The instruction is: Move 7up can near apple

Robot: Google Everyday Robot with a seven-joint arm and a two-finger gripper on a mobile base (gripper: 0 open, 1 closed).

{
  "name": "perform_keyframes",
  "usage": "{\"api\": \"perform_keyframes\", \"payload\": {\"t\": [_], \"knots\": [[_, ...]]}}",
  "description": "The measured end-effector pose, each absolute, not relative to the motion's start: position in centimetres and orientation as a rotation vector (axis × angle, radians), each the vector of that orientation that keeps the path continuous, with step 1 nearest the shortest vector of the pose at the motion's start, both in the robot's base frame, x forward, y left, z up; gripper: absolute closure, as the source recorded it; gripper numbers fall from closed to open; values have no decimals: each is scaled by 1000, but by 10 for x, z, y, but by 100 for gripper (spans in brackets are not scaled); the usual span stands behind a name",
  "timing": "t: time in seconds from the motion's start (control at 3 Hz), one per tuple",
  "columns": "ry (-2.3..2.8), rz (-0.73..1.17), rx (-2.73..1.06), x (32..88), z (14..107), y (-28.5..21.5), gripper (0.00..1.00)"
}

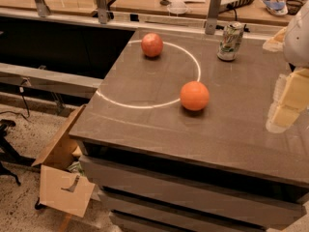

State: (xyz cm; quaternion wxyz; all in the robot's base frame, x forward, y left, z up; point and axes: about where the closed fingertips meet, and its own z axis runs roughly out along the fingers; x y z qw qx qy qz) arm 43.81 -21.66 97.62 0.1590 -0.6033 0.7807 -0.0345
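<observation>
The 7up can (230,41) stands upright near the far edge of the brown table (145,124), right of centre. The apple (152,45), reddish-pink, sits at the far left of the table on a white ring marking. The gripper (286,103) is at the right edge of the view, pale yellow, over the table's right side, well to the right of and nearer than the can. It holds nothing that I can see.
A larger bright orange fruit (194,95) sits near the table's middle, between the apple and the gripper. A cardboard box (63,173) lies on the floor at the left. A glass partition with metal posts (213,13) runs behind the table.
</observation>
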Motion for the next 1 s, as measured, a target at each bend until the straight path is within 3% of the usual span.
{"api": "perform_keyframes", "payload": {"t": [0.67, 1.0], "knots": [[2240, -143, -1537, 448, 979, -238, 0], [2262, -166, -1145, 458, 969, -312, 0]]}}
